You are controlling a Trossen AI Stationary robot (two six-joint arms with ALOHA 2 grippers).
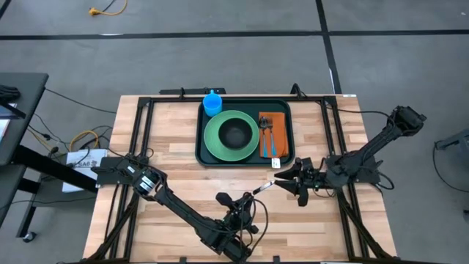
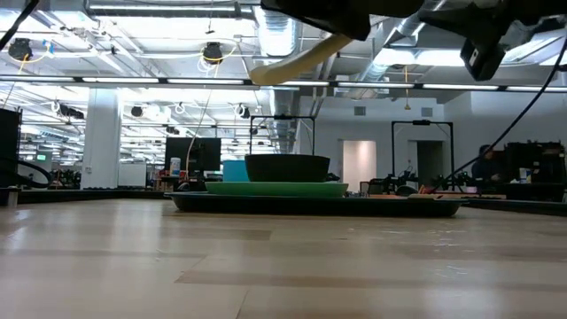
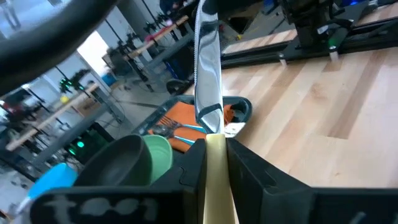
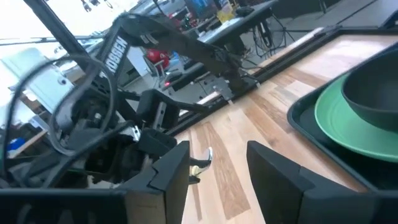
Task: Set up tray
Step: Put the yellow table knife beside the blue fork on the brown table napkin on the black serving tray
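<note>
Wooden table point(image 1: 183, 158) bears tray point(image 1: 245, 160) (plate, bowl, cup, napkin aboard); left gripper point(image 1: 245, 199) clamps knife point(image 1: 264, 185), right gripper point(image 1: 287, 183) parted, empty.

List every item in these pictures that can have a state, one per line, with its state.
tray: flat on table, loaded
plate: in tray, bowl on it
bowl: upright, empty
blue cup: upright in tray corner
napkin: flat, cutlery on top
knife: held off table
left end effector: shut on knife
right end effector: open, empty

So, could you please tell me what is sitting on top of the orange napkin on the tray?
On the orange napkin, a fork and a blue-handled utensil lie side by side. What the napkin covers on the tray cannot be seen.
</note>
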